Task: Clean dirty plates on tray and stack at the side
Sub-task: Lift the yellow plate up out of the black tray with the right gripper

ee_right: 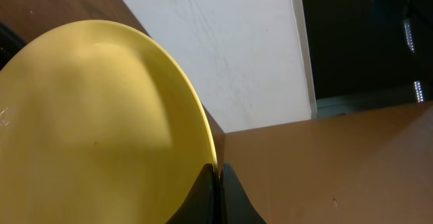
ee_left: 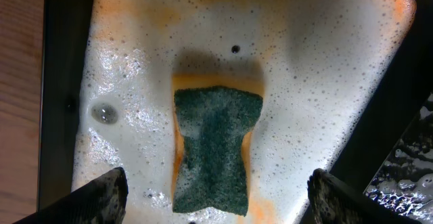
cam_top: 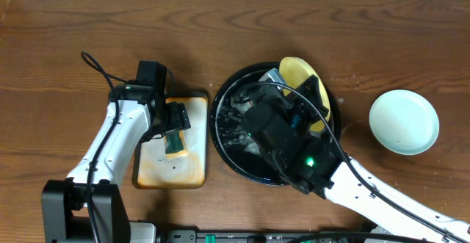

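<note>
The right gripper was shut tight on the rim of the pale yellow plate, its two dark fingertips pinching the edge so that the plate's broad face spread away to one side of the jaws. Seen from overhead, that plate stood steeply tilted above the far part of the black tray, which lay directly beneath the gripper and its wrist. A pale blue plate sat flat on the wooden table, well apart from the right gripper and outside the black tray's rim. The left gripper hung with its jaws spread wide and nothing held, one finger to either side of a green-topped sponge. The sponge lay straight below the gap between them, not touched by either, in the foamy, orange-stained water of the small rectangular tray, which sat just beside the black tray.
</note>
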